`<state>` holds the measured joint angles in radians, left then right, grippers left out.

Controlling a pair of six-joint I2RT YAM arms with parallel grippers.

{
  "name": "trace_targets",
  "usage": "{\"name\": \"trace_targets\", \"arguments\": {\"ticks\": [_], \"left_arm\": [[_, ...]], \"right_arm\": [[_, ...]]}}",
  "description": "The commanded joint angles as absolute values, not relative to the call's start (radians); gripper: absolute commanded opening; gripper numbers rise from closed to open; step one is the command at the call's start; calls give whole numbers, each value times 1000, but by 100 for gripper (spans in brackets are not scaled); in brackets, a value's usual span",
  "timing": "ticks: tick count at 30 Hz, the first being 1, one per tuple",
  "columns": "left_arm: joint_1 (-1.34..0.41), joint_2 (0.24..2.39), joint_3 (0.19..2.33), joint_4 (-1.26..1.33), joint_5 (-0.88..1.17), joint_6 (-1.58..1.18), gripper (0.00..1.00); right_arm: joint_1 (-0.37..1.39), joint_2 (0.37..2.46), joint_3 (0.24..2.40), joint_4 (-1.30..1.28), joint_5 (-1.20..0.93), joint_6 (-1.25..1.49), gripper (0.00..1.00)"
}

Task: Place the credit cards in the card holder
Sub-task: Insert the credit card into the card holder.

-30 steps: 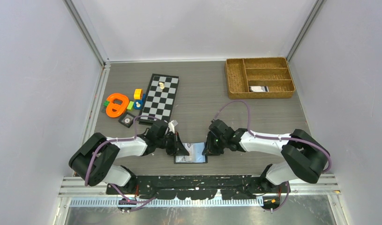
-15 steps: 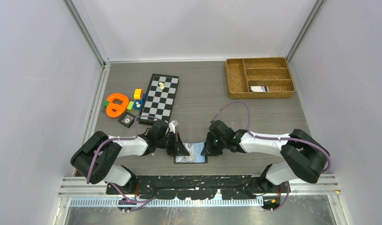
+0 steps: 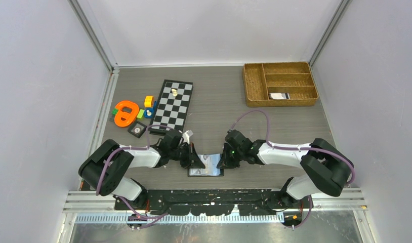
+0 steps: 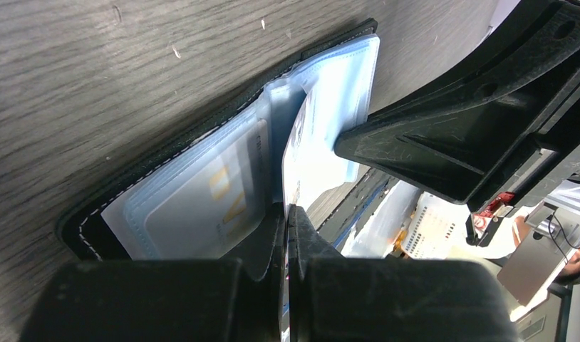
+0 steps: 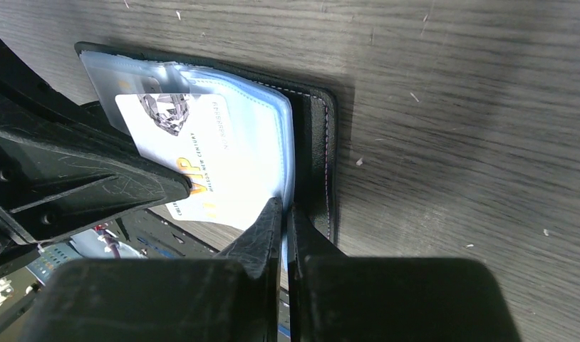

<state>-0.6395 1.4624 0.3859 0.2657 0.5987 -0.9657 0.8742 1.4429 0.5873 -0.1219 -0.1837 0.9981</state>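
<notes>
— At the near middle of the bench (image 3: 219, 109), what has the left end effector (image 4: 287, 214) got?
— Its fingers are pressed together on a white credit card (image 5: 202, 149), gripped by one edge. The card shows a diamond picture and gold VIP lettering.
— And the right end effector (image 5: 286, 208)?
— Pinched closed on the edge of a bluish clear pocket of the card holder (image 5: 324, 142).
— Where does the card holder lie?
— Open on the bench between the two arms, black cover down. The held card slants over its pockets; whether its end is inside one I cannot tell. A second card (image 4: 202, 206) sits in a pocket.
— Farther out?
— A chessboard (image 3: 173, 104) at the far left, a woven tray (image 3: 252, 86) at the far right, both well apart from it.
</notes>
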Motion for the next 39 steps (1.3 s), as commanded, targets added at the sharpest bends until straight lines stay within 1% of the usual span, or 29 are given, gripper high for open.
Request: {"name": "trace_targets", "arguments": {"ticks": [1, 4, 11, 15, 18, 22, 24, 25, 28, 32, 34, 39], "left_arm": [[-644, 1496, 374, 203, 558, -935, 2], [-643, 1490, 405, 134, 534, -901, 8], [-644, 1433, 483, -59, 465, -806, 31], [-644, 1413, 503, -120, 449, -781, 41], [-645, 1396, 513, -155, 437, -774, 45], [-644, 1381, 514, -169, 424, -770, 46], [-644, 1390, 514, -163, 430, -771, 45], [-645, 1395, 516, -161, 433, -773, 44], [-645, 1404, 517, -158, 430, -771, 38], [-644, 1407, 518, -166, 419, -769, 33], [-645, 1411, 517, -167, 418, -769, 31], [-644, 1418, 516, -166, 420, -767, 29]], "right_arm": [[883, 1478, 597, -154, -148, 1008, 2], [884, 1475, 598, -172, -131, 1012, 1], [884, 1476, 600, -195, -113, 1018, 1], [884, 1480, 602, -201, -106, 1019, 0], [884, 1479, 603, -205, -106, 1019, 1], [884, 1476, 602, -206, -107, 1019, 0], [883, 1474, 603, -206, -107, 1018, 1], [884, 1472, 602, -206, -107, 1018, 2], [883, 1462, 601, -212, -102, 1018, 9], [884, 1446, 597, -217, -95, 1020, 19], [884, 1437, 592, -216, -93, 1023, 20], [883, 1415, 580, -216, -86, 1028, 20]]}}
